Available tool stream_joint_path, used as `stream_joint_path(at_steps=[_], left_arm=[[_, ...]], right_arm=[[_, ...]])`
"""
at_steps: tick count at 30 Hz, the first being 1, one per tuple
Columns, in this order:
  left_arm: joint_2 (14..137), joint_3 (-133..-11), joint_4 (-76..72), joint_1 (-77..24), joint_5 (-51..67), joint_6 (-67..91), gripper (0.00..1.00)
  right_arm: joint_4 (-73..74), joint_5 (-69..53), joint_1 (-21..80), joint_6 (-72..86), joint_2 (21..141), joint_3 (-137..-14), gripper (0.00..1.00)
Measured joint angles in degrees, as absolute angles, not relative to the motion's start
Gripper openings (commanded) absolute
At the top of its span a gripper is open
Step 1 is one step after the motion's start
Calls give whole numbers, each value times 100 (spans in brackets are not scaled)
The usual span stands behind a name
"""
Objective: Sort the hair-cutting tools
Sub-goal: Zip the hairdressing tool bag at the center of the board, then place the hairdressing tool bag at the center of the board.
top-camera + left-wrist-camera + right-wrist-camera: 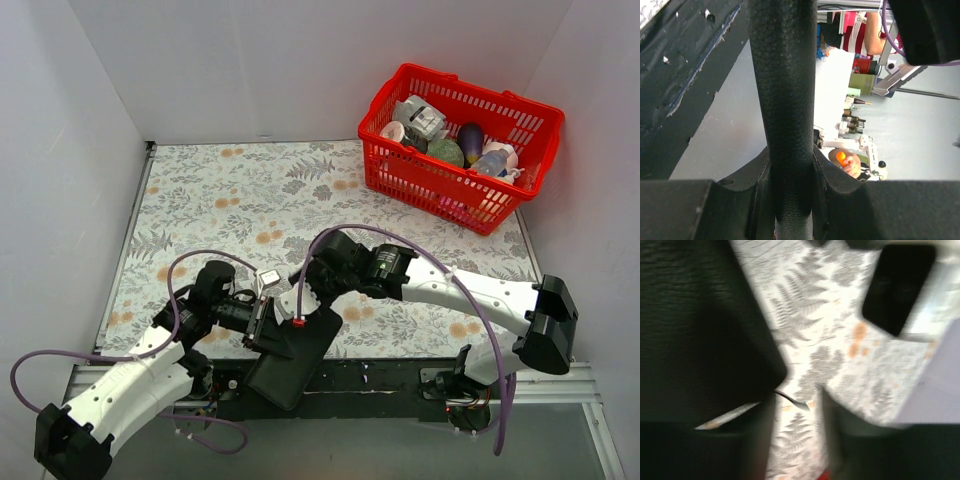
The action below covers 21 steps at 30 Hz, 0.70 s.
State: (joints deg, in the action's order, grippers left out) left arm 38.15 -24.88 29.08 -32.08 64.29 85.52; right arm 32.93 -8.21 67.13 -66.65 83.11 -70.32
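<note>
One hand only on black case [295, 360]: left hand [262, 320] clenched on its edge, right hand [300, 305] released beside it. Case overhangs near table [250, 190] edge; I reckon any slip drops it.

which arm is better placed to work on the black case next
Right. The left gripper is clamped on the black case, steadying it; the right gripper sits beside it, jaws apart and empty, so it is likely freer.

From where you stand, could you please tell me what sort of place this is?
Probably a robot test cell in a lab: plain white walls box in a fern-print table, with a red basket of props in the corner.
</note>
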Motion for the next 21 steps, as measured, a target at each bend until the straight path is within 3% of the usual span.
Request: stream_joint_path(at_steps=[9, 21], left_arm=[[3964, -2576, 2814, -3275, 6305, 8619, 0], [4742, -3328, 2676, -3275, 5542, 8689, 0]], right_arm=[[2303, -434, 6803, -5990, 7094, -6410, 98], [2206, 2425, 6713, -3024, 5618, -4890, 98]])
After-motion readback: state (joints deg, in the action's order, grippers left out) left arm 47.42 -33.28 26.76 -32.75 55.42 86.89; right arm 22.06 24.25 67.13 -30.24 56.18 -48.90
